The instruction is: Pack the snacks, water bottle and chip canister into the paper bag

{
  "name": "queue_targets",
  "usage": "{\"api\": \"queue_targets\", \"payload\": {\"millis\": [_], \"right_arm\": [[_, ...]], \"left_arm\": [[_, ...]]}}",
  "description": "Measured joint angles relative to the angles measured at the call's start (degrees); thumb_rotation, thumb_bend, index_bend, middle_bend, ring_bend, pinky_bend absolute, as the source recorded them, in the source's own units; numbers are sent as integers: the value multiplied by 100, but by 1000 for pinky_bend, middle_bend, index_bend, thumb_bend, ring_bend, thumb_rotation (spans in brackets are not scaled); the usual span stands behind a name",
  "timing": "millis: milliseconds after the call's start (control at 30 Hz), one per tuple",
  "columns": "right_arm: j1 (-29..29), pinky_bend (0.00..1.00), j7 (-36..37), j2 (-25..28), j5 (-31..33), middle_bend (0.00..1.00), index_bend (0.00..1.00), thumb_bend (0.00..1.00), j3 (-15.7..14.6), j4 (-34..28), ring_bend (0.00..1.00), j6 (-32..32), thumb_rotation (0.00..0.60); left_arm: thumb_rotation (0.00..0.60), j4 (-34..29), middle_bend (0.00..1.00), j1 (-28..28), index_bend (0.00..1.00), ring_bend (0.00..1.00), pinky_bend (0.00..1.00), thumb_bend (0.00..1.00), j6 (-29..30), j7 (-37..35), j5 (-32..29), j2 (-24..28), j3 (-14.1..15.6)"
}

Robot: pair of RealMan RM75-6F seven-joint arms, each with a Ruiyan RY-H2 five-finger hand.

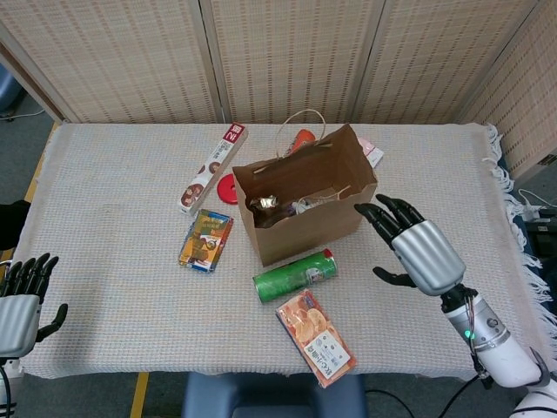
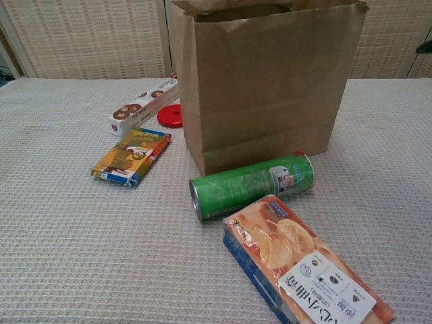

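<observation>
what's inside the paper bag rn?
In the head view, the paper bag holds a few crinkly wrapped snacks at its bottom. Its walls hide the rest; the chest view shows only the outside.

The paper bag (image 1: pixel 305 205) is plain brown. The chip canister (image 1: pixel 294 275), near the right robot hand (image 1: pixel 419 251), is green with a red end. Next to it, the snack box (image 1: pixel 315 337) is orange with a white label. The lid (image 1: pixel 228 188) is red. The bench (image 1: pixel 113 252) cloth is cream with a waffle pattern. The robot hand is silver with black fingers (image 1: pixel 385 214).
</observation>
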Motion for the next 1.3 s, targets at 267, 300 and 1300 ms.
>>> {"api": "queue_targets", "payload": {"millis": [267,300,1300], "right_arm": [[437,0,-43,-263,-1355,62,0,0,-499,767,0,-734,600],[573,0,-158,-356,-1499,59,0,0,-548,827,0,-955,600],[2445,0,-1555,-1870,-3159,0,0,0,-1570,2141,0,-2164,600]], "left_arm": [[600,-10,0,-4,1,0,0,384,-19,-31,-4,16,1],[600,-10,0,-5,1,0,0,384,-21,-38,-3,18,2],[600,16,0,-17,0,0,0,382,-56,-198,30,59,20]]}}
